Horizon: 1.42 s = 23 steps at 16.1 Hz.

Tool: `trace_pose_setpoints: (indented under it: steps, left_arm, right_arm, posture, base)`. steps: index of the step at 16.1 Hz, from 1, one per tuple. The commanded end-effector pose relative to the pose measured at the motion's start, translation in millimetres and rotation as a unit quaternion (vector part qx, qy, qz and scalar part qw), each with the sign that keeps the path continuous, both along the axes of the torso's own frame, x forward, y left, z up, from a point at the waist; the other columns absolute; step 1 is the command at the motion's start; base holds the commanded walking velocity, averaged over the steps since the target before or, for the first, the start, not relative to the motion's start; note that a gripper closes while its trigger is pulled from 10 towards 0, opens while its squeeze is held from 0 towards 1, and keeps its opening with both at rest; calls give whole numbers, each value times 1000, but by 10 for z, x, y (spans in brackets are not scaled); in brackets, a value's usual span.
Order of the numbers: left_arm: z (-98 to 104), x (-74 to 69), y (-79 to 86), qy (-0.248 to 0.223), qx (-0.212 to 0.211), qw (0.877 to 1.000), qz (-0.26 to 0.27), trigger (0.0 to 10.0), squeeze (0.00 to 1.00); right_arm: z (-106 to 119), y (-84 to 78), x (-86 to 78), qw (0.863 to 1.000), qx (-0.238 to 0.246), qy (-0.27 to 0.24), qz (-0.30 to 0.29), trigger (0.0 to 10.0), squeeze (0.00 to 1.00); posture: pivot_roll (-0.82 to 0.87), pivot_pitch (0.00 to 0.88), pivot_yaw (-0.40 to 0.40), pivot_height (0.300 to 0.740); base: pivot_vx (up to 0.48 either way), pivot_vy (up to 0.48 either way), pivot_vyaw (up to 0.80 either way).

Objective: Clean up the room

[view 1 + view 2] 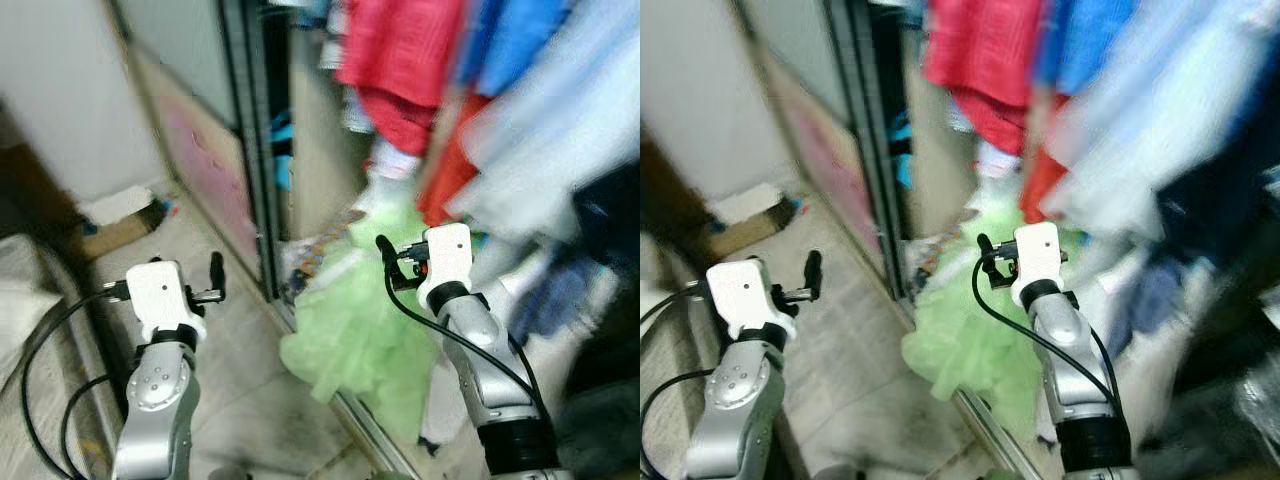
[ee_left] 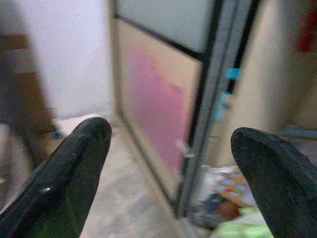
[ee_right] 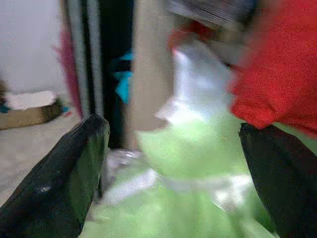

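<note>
Both arms are raised before an open wardrobe with a sliding door, and the head views are blurred. The left gripper has its fingers spread wide and holds nothing, pointing at the door's pink panel above the tiled floor. The right gripper is likewise wide open and empty, facing a light green garment that spills from the wardrobe over the door track onto the floor, beneath hanging red clothes and blue clothes.
</note>
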State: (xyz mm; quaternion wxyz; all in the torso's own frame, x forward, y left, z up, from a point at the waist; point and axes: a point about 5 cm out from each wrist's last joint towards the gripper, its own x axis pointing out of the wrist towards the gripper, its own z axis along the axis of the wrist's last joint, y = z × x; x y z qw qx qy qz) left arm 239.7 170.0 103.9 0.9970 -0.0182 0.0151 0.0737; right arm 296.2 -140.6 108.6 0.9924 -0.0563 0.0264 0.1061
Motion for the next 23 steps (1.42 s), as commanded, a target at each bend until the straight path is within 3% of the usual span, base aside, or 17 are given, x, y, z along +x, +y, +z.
trace_pose_setpoints:
  steps: [1,3,6,19,23]
  left_arm:
    - [27,-15,35,-2,17,1000,10,10000,0]
    - [6,-15,24,6,37,999,13,10000,0]
    - [-58,-7,11,20,21,1000,6,10000,0]
    - [45,54,1,-12,57,998,11,10000,0]
    - [79,48,16,-29,33,999,3,10000,0]
  right_arm:
    - [70,77,36,1000,2,-14,15,10000,0]
    - [82,81,84,1000,9,-14,13,10000,0]
    - [100,92,162,1000,15,-18,12,10000,0]
    - [96,294,251,998,44,-27,36,10000,0]
    - [88,295,255,998,48,-28,37,10000,0]
  posture:
    - [-56,0,-21,740]
    - [-49,0,-26,740]
    - [-49,0,-31,740]
    - [0,0,-27,740]
    - [-5,0,-26,740]
  base:
    - [0,0,800]
    - [0,0,800]
    - [0,0,800]
    - [0,0,800]
    - [0,0,800]
